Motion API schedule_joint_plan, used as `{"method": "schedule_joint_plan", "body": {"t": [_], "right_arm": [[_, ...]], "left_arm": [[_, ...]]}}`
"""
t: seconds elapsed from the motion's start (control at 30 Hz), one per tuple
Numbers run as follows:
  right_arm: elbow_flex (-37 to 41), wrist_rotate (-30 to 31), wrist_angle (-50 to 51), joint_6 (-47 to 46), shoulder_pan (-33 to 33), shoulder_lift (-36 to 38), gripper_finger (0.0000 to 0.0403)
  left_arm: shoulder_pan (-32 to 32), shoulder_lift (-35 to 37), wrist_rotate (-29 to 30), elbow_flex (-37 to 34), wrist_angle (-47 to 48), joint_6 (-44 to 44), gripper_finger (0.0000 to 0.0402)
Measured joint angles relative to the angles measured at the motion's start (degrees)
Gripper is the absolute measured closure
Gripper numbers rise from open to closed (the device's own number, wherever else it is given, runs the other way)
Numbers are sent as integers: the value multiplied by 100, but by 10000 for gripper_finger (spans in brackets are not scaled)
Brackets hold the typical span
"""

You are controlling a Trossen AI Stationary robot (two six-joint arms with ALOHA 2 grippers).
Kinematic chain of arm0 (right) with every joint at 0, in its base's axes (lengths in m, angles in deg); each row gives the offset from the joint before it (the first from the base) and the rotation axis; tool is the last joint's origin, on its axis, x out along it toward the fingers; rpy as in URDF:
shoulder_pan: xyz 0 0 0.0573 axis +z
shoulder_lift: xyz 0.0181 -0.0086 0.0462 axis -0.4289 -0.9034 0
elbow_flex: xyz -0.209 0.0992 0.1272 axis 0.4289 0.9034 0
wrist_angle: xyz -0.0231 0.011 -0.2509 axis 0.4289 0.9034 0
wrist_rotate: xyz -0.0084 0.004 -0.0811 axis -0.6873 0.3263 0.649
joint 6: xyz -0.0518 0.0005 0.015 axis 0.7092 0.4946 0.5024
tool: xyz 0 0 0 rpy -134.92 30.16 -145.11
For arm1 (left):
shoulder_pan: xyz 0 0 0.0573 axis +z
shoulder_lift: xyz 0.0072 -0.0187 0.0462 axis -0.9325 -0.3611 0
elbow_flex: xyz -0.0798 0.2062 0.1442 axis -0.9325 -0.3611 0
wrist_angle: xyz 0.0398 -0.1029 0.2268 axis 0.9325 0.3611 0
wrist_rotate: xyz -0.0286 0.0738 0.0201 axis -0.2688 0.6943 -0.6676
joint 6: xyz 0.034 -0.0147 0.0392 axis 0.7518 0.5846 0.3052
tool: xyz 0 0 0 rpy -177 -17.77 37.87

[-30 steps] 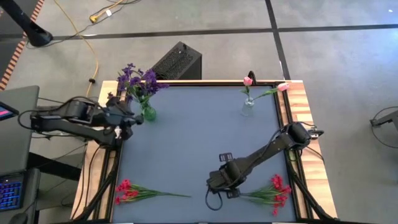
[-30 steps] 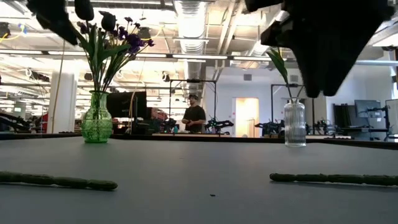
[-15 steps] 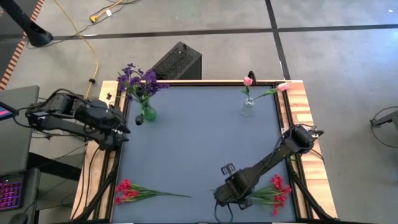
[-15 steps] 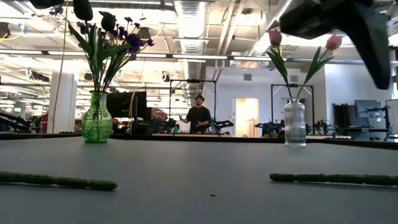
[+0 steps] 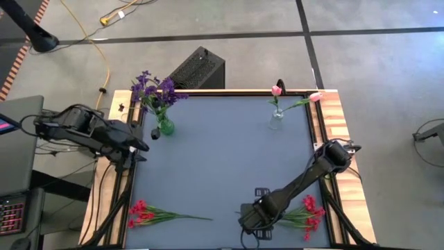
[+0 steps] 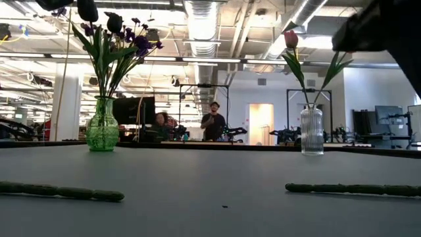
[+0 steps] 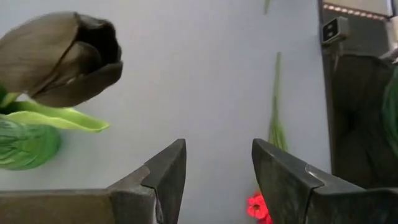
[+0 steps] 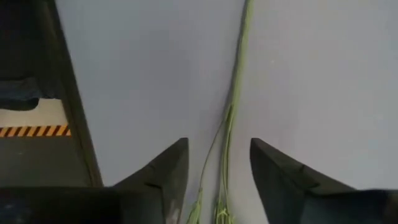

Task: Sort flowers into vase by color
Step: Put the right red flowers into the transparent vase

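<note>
High view: a blue-grey table [image 5: 222, 160] is seen from above. The right gripper [image 5: 254, 223] is lowered over the green stems of a red-blossomed spray [image 5: 302, 215] lying at the near right edge; its fingers are spread with the stems between them, nothing clamped. A second red spray [image 5: 149, 213] lies near left. The left gripper [image 5: 141, 146] is held released beside the green glass vase [image 5: 165, 126] of purple blooms [image 5: 154, 88]. Pink tulips [image 5: 277, 90] stand in a clear ribbed vase [image 5: 276, 121] at the far right.
</note>
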Motion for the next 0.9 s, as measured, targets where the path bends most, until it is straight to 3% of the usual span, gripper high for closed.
{"method": "schedule_joint_plan", "body": {"t": [0.23, 0.9], "right_arm": [[467, 138, -505, -51, 26, -2, 166], [1527, 363, -1796, -553, 224, 35, 186]], "left_arm": [[-133, 4, 201, 0, 28, 4, 230], [-132, 7, 266, -2, 68, 2, 230]]}}
